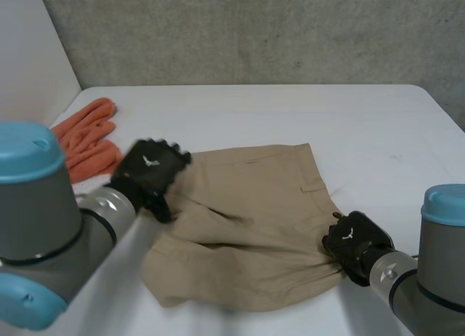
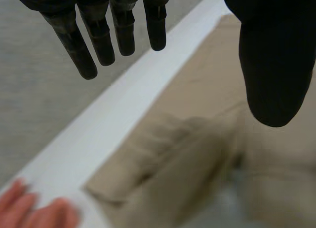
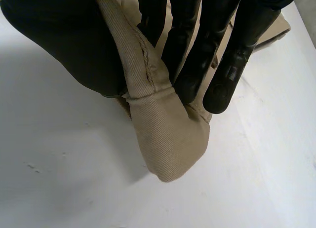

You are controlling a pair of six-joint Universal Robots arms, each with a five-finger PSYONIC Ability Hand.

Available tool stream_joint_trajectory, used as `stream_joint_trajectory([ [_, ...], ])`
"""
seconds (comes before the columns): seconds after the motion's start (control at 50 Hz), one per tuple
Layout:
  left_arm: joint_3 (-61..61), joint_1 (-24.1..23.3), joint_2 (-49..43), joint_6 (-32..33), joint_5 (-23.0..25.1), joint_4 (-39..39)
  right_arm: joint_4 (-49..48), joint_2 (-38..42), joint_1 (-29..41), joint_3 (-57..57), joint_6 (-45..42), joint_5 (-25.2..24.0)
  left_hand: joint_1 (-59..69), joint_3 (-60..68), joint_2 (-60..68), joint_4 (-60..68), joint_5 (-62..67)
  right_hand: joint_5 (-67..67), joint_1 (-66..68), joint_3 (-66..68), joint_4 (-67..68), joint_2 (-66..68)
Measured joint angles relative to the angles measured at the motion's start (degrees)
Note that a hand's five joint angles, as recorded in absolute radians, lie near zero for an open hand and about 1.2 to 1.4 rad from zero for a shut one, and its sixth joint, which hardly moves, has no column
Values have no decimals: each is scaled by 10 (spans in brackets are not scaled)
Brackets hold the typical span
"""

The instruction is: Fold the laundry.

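- Two black hands are at one tan garment [image 1: 251, 220], which lies in the middle of the white table [image 1: 378, 125]; its far edge lies fairly flat, while its near part is rumpled into loose folds.
- Over the garment's far left corner is the left hand [image 1: 150, 170]; in the left wrist view its fingers [image 2: 101, 35] are straight and slightly spread; the thumb [image 2: 274, 65] stands well apart from them, and nothing is held between; the tan garment [image 2: 207, 154] lies under the palm; whether the hand touches the cloth I cannot tell.
- At the garment's near right corner is the right hand [image 1: 356, 243]; in the right wrist view it pinches a thick fold of the tan garment [image 3: 168, 134] between its thumb [image 3: 64, 45] and its fingers [image 3: 190, 60]; the fold's rounded end sticks out past the fingertips, over bare table [image 3: 59, 178].
- One orange cloth [image 1: 87, 140] lies crumpled near the table's far left edge, just beside the left hand and apart from the tan garment; in the left wrist view a bit of it [image 2: 34, 213] shows on the table near the garment's corner.
- Behind the table stands a grey concrete wall [image 1: 254, 30].
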Motion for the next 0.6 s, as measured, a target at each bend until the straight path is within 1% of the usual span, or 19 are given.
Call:
stream_joint_trajectory([
  [0.08, -9, -21, -11, -14, 8, -32, 1, -1, -7, -2, 0, 0, 0, 2, 3, 2, 4, 0, 0, 0, 0, 0],
  [0.16, -24, -30, -16, -15, 8, -59, 1, -2, -13, -4, 0, 0, 2, 7, 8, 7, 7, 0, 0, 0, 0, 0],
  [0.24, -38, -33, -5, -14, 5, -79, 1, -2, -17, -6, 0, 1, 34, 29, 27, 27, 29, 0, 0, 0, 0, 0],
  [0.34, -49, -29, 31, -14, -1, -94, 1, -2, -20, -7, 0, 2, 45, 43, 41, 42, 44, 0, 0, 0, 0, 0],
  [0.44, -49, -24, 89, -14, -9, -98, 1, -2, -20, -9, 7, 3, 51, 54, 52, 53, 55, 0, 0, 0, 0, 0],
  [0.52, -49, -27, 137, -14, -14, -103, 1, -2, -19, -17, 31, 3, 51, 54, 53, 53, 55, 0, 5, 0, 0, 0],
  [0.6, -55, -37, 160, -16, -15, -124, 2, -2, -19, -30, 63, 2, 51, 55, 54, 55, 55, 0, 5, 0, 0, 0],
])
